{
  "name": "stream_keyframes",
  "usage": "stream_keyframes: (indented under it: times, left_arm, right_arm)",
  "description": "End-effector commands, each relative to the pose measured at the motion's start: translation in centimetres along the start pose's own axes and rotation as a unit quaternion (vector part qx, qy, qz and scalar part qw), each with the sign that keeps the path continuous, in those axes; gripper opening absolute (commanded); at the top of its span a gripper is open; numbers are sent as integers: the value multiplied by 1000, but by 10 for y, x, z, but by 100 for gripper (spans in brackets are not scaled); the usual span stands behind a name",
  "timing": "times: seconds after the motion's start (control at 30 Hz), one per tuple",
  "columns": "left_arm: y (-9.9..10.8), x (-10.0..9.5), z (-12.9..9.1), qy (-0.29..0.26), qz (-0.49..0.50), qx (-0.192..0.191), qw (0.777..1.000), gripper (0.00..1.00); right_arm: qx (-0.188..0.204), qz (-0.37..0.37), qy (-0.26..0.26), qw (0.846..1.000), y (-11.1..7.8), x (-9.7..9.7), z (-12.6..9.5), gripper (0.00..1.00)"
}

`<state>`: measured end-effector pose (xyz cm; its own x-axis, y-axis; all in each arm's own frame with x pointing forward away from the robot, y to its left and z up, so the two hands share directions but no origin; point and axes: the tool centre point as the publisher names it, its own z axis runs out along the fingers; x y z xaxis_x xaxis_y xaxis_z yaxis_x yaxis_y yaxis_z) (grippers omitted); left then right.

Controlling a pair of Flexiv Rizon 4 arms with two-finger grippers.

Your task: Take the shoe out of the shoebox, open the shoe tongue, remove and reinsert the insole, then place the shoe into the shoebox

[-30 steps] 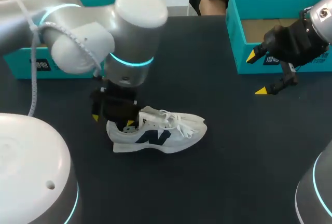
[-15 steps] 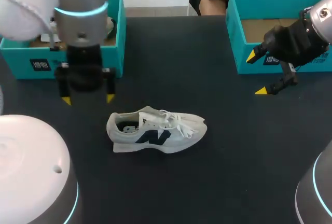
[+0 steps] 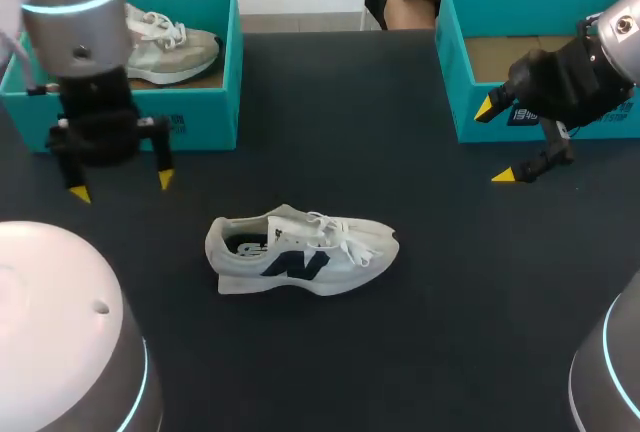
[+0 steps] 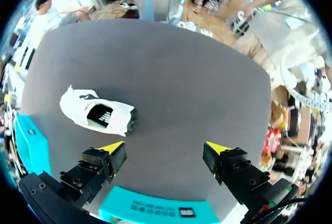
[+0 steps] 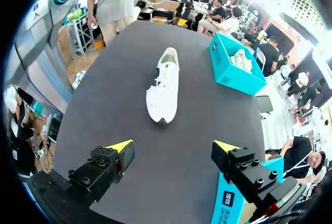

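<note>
Currently the shoe (image 3: 300, 252) stands on its sole on the dark counter (image 3: 420, 312), outside both boxes and near the centre of the head view. It is white with a dark side logo. Its toe points to 3 o'clock, its heel to 9 o'clock. The laces lie loose over the forefoot, and the opening shows a dark interior. No finger touches it.

The left shoebox (image 3: 215, 112), teal, sits at about 10 o'clock from the shoe. A second shoe (image 3: 170, 47), pale, lies inside it. The right shoebox (image 3: 460, 102), also teal, sits at about 2 o'clock from the shoe. Its brown floor is visible.

The left gripper (image 3: 121, 187) hangs above the counter just in front of the left shoebox, at about 10 o'clock from the shoe. Its fingers are spread wide and hold nothing. In the left wrist view the left gripper (image 4: 165, 148) has the shoe (image 4: 98, 115) ahead of one finger, well apart from it, and a teal box wall (image 4: 155, 206) beneath.

The right gripper (image 3: 495, 142) hangs at the front wall of the right shoebox. Its fingers are spread wide and hold nothing. In the right wrist view the right gripper (image 5: 173, 146) has the shoe (image 5: 163, 86) straight ahead, well apart. The left shoebox (image 5: 228, 76) lies beyond the shoe, and the right shoebox (image 5: 228, 203) lies just beside one finger.
</note>
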<state>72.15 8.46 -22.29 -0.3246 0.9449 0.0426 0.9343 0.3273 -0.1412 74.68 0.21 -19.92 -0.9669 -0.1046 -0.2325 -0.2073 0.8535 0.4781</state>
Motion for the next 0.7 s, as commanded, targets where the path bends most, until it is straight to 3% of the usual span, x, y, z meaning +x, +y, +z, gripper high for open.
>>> stream_keyframes:
  times: [0.03, 0.27, 0.37, 0.43, 0.5, 0.7]
  left_arm:
    - [18, 12, -1, -67, -103, 157, 980, 100]
    - [19, 36, 7, -112, -187, 277, 936, 100]
    - [19, 50, 13, -159, -216, 350, 897, 100]
    - [17, 55, 17, -189, -210, 421, 862, 100]
    - [12, 57, 22, -202, -188, 456, 846, 100]
    - [12, 57, 22, -202, -188, 456, 846, 100]
  right_arm:
    - [1, 0, 0, 1000, 0, -1, 1, 100]
    - [1, 0, 0, 1000, 0, -1, 1, 100]
    - [1, 0, 0, 1000, 0, -1, 1, 100]
    - [1, 0, 0, 1000, 0, -1, 1, 100]
    - [1, 0, 0, 1000, 0, -1, 1, 100]
    - [1, 0, 0, 1000, 0, -1, 1, 100]
